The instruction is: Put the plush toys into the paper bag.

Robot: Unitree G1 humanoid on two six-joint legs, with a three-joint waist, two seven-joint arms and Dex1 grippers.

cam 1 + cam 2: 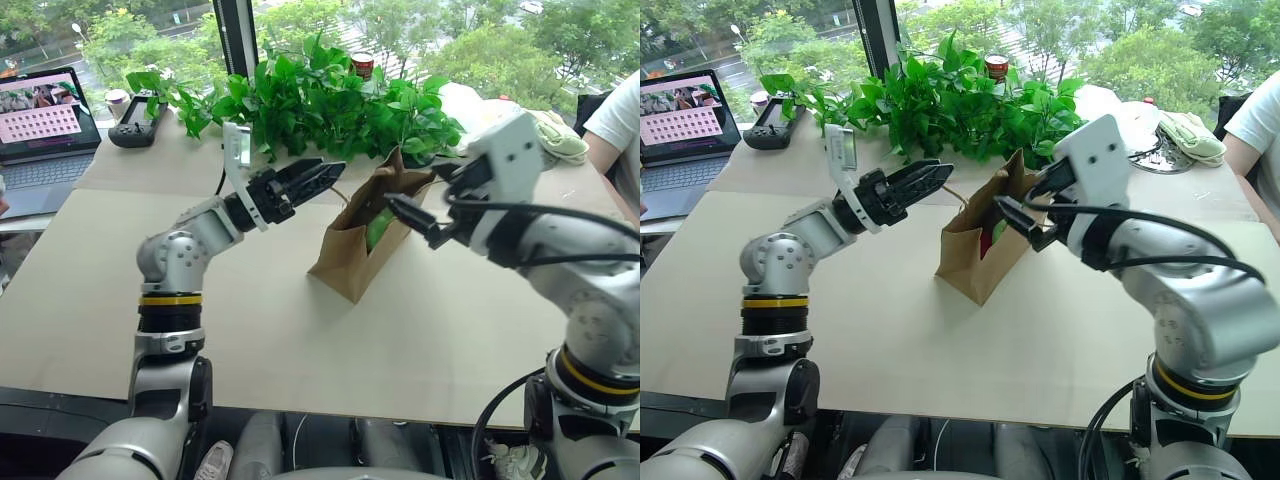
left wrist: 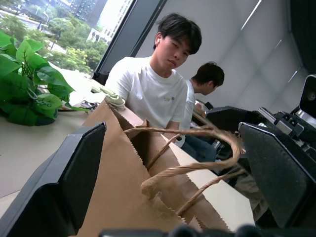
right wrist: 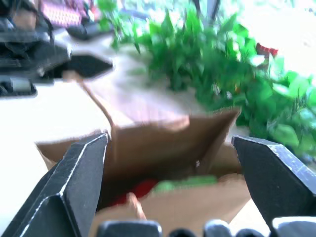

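Bag (image 1: 352, 250) upright on desk (image 1: 300, 330), green toy (image 1: 379, 228) and red toy (image 3: 136, 190) inside; left gripper (image 1: 318, 178) and right gripper (image 1: 415, 205) both wide, empty, flanking it.

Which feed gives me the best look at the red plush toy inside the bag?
The right wrist view: it looks down into the paper bag, where the red plush toy lies beside the lime-green one. The right eye view shows a red sliver through the opening.

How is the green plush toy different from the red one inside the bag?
The green plush toy is lime green; the red plush toy is red. In the right wrist view, more of the green one shows than of the red one. Both lie down inside the paper bag, beside each other, and neither gripper holds them.
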